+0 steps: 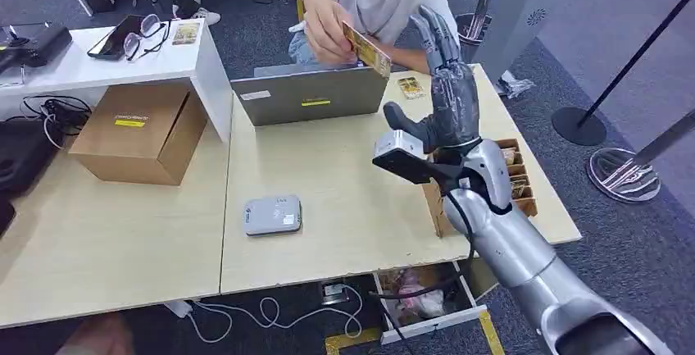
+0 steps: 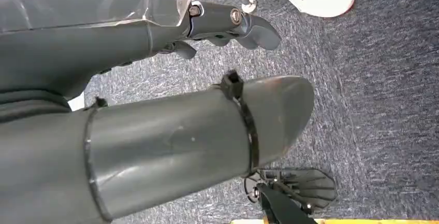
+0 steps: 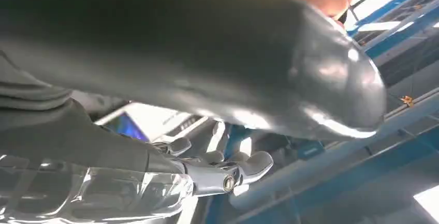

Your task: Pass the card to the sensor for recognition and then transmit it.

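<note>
The card (image 1: 366,50) is pinched in a person's hand (image 1: 326,23) above the laptop (image 1: 309,94), just beside the raised right hand (image 1: 447,97), whose fingers (image 1: 436,37) are spread and empty, likely having handed it over. The sensor (image 1: 272,214) lies on the desk (image 1: 344,199), nearer the robot than the laptop.

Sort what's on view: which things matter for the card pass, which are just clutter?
Job:
card, held in the person's hand
right hand, raised, fingers spread
grey sensor on the table
card tray

Clutter:
laptop
cardboard box
glasses
loose card
cables
</note>
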You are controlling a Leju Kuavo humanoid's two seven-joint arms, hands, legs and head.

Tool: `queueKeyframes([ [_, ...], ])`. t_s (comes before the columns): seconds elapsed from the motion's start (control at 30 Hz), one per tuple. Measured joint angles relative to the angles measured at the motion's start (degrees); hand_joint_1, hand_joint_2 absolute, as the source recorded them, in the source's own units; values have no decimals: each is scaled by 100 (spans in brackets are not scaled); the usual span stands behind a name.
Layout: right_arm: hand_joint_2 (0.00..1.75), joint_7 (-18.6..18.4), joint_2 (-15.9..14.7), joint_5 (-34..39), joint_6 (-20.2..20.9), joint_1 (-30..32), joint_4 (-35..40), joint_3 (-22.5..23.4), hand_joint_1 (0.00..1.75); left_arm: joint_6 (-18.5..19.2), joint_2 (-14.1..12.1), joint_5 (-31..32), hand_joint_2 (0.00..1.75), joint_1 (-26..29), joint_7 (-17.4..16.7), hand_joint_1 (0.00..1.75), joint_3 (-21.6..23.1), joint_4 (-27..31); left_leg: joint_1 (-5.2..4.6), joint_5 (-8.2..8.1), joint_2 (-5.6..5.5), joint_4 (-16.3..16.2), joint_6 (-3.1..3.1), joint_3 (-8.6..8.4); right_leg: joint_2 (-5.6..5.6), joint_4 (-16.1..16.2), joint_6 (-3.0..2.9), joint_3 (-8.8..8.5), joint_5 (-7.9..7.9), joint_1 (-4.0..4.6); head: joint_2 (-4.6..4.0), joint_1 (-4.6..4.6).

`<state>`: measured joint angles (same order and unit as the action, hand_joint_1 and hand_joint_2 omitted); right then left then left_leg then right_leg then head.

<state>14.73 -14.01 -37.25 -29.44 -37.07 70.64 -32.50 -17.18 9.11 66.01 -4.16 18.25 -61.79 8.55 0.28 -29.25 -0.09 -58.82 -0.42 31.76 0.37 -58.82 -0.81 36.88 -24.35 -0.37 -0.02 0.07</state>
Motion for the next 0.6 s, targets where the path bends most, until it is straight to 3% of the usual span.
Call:
queueKeyframes([
  [0.17, 0, -188, -79, -660, -227, -95, -98, -125, 0, -11, 2, 18, 0, 5, -2, 0, -4, 0, 0, 0, 0, 0, 0, 0, -1, 0, 0, 0, 0, 0, 0, 0],
  [0.43, 0, -256, -149, -882, -291, -149, -205, -232, 0, -11, 4, 26, 0, 5, -2, 0, -9, 0, 0, 0, 0, 0, 0, 0, -1, 0, 0, 0, 0, 0, 0, 0],
  [0.47, 175, -280, -155, -948, -317, -154, -212, -249, 0, -11, 4, 26, 0, 5, -2, 0, -11, 0, 0, 0, -1, 0, 0, 0, -1, 0, 0, 0, 0, 0, 0, 0],
  [0.6, 175, -352, -179, -1112, -343, -160, -221, -277, 0, -13, 4, 24, 0, 5, -2, 0, -20, 0, 0, 0, -1, 0, 0, 0, -1, 0, 0, 0, 0, 0, 0, 0],
])
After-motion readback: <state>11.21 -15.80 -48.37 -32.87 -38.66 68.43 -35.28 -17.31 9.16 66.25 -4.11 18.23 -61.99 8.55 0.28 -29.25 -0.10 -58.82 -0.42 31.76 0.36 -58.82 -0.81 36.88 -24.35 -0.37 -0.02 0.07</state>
